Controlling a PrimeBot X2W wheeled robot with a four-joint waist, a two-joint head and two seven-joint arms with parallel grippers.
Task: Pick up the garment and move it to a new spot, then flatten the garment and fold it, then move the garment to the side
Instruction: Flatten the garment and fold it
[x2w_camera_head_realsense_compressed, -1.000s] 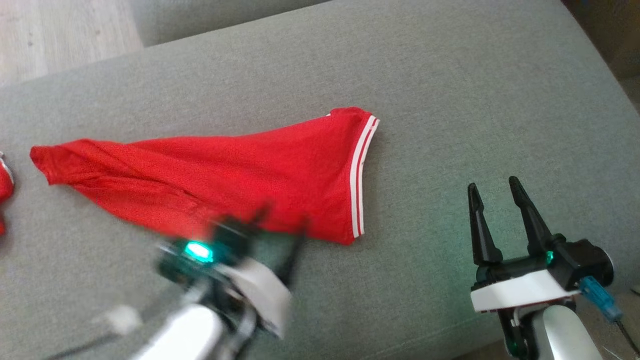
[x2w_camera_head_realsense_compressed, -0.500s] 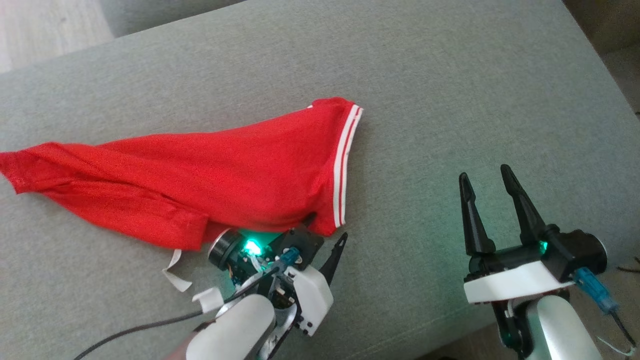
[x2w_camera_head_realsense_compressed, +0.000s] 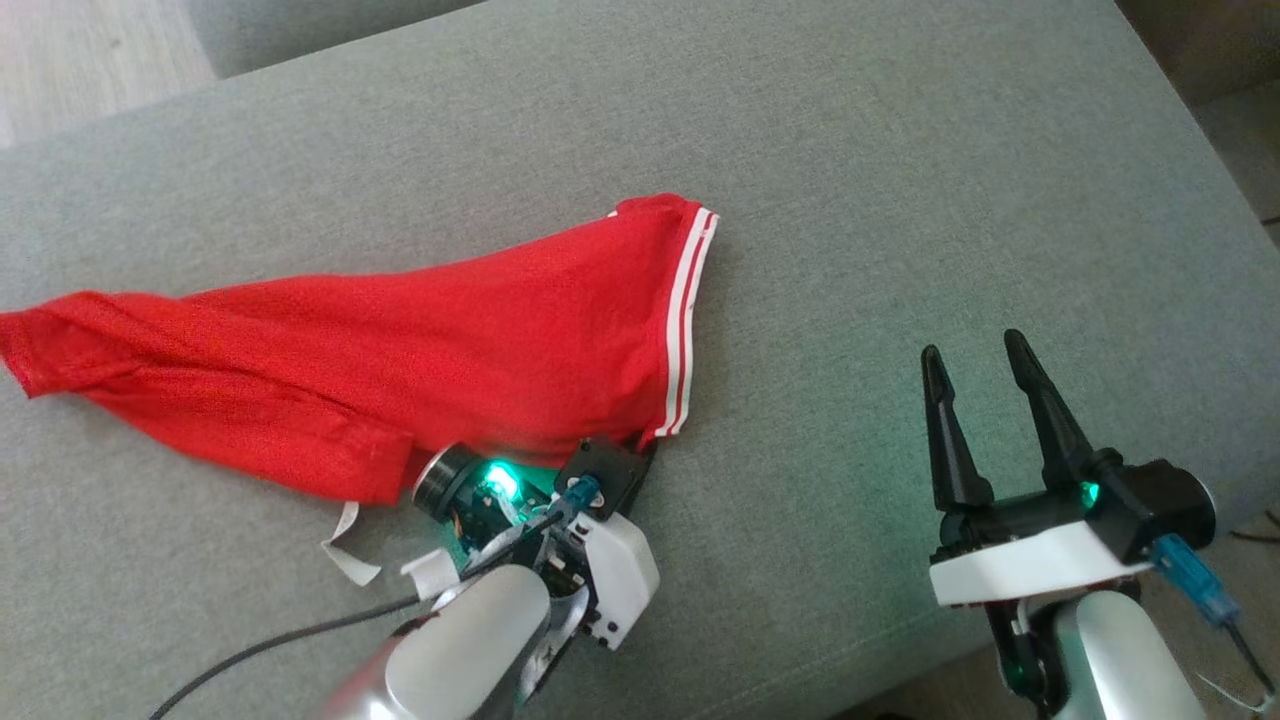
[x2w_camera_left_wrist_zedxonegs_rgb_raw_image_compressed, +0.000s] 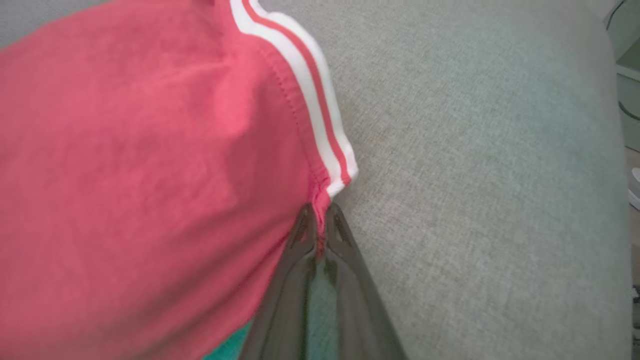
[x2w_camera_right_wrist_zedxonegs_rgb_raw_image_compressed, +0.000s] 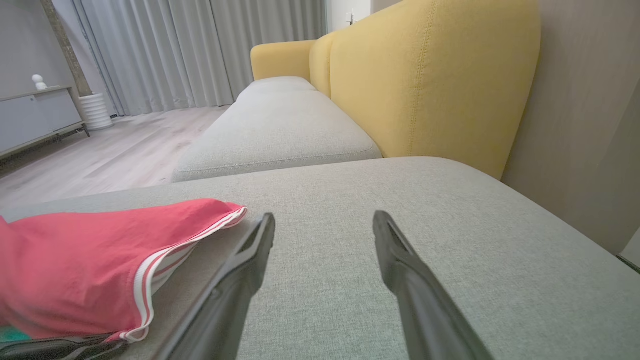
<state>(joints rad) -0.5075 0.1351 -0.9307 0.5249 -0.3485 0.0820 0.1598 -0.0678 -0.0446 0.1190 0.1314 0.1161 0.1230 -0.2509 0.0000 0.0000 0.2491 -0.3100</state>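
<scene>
The red garment (x2w_camera_head_realsense_compressed: 400, 350) lies crumpled in a long wedge on the grey sofa cushion (x2w_camera_head_realsense_compressed: 900, 200), its white-striped hem at the right end. My left gripper (x2w_camera_head_realsense_compressed: 645, 452) sits at the near right corner of that hem. In the left wrist view its two fingers (x2w_camera_left_wrist_zedxonegs_rgb_raw_image_compressed: 300, 235) are pressed together on a pinch of red cloth just below the stripes of the garment (x2w_camera_left_wrist_zedxonegs_rgb_raw_image_compressed: 150, 175). My right gripper (x2w_camera_head_realsense_compressed: 972, 345) stands open over bare cushion to the right, apart from the garment. Between its spread fingers, my right gripper (x2w_camera_right_wrist_zedxonegs_rgb_raw_image_compressed: 325, 216) holds nothing; the garment (x2w_camera_right_wrist_zedxonegs_rgb_raw_image_compressed: 90, 255) lies to its left.
A white strip of tape or label (x2w_camera_head_realsense_compressed: 345, 555) and a dark cable (x2w_camera_head_realsense_compressed: 270, 645) trail beside my left arm. A yellow sofa back (x2w_camera_right_wrist_zedxonegs_rgb_raw_image_compressed: 425, 75) rises behind the cushion. Wooden floor (x2w_camera_head_realsense_compressed: 80, 60) lies beyond the far left; the cushion's front edge runs near my right arm.
My left gripper came in to the garment's near hem corner with fingers apart, then shut on the cloth. The head camera shifted slightly. The right gripper kept its place.
</scene>
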